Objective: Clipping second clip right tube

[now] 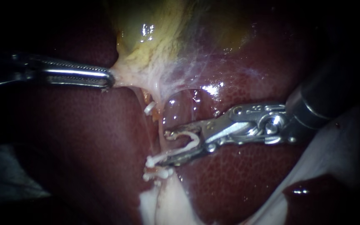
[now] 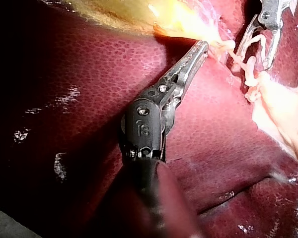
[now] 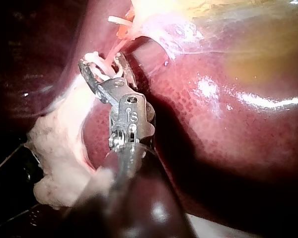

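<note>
My left instrument (image 1: pixel 111 79) comes in from the left, its jaws shut on the pale lower edge of the yellow-green gallbladder (image 1: pixel 155 33); the left wrist view shows the same hold (image 2: pixel 205 45). My right instrument (image 1: pixel 161 148) enters from the right with its jaws standing apart, an open white clip (image 1: pixel 190 141) seated between them. The jaws straddle a thin pale tube (image 1: pixel 158 125) that runs down from the gallbladder. One white clip (image 1: pixel 148 109) sits higher on a tube, and another (image 1: pixel 157 173) lies just below the lower jaw's tip. In the right wrist view the jaws (image 3: pixel 105 69) surround the pale strand.
Dark red liver (image 1: pixel 238 179) lies on both sides of the tube and under my right instrument. Pale fatty tissue (image 1: pixel 163 204) hangs below the clips. A white sheet (image 1: pixel 334 146) shows at the right edge.
</note>
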Robot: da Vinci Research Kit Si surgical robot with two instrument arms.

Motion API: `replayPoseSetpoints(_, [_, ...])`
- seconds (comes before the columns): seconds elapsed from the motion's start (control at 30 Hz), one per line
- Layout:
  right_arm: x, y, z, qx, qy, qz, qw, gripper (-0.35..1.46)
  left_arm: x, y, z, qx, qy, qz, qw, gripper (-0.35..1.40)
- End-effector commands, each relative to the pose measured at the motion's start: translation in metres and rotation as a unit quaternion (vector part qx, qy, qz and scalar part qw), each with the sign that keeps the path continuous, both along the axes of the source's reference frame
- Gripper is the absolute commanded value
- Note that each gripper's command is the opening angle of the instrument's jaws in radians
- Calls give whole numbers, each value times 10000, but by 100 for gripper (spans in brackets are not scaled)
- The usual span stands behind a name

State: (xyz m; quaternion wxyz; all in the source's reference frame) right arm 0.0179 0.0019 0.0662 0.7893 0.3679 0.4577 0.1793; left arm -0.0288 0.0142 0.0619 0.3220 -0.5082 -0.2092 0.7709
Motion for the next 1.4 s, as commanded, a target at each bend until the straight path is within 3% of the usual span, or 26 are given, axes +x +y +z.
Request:
replayPoseSetpoints(0.03, [2, -1, 2, 67, 50, 29, 10000, 47, 0, 0, 0, 1, 1, -1, 10000, -35])
replayPoseSetpoints(0.23, [10, 2, 7, 486, 392, 193, 9979, 48, 0, 0, 0, 1, 1, -1, 10000, -35])
replayPoseSetpoints(0.43, [13, 2, 7, 672, 496, 244, 9962, 48, 0, 0, 0, 0, 1, -2, 10000, -35])
replayPoseSetpoints(0.93, [17, -12, 33, 724, 434, 261, 9961, 47, -1, 0, 0, -1, 3, -4, 10000, -35])
replayPoseSetpoints(1.17, [16, -11, 40, 734, 405, 262, 9961, 47, -1, -1, 0, 3, -5, 7, 10000, -35])
replayPoseSetpoints(1.4, [19, -12, 39, 943, 642, 440, 9925, 47, -1, -1, -1, 3, -4, 4, 10000, -35])
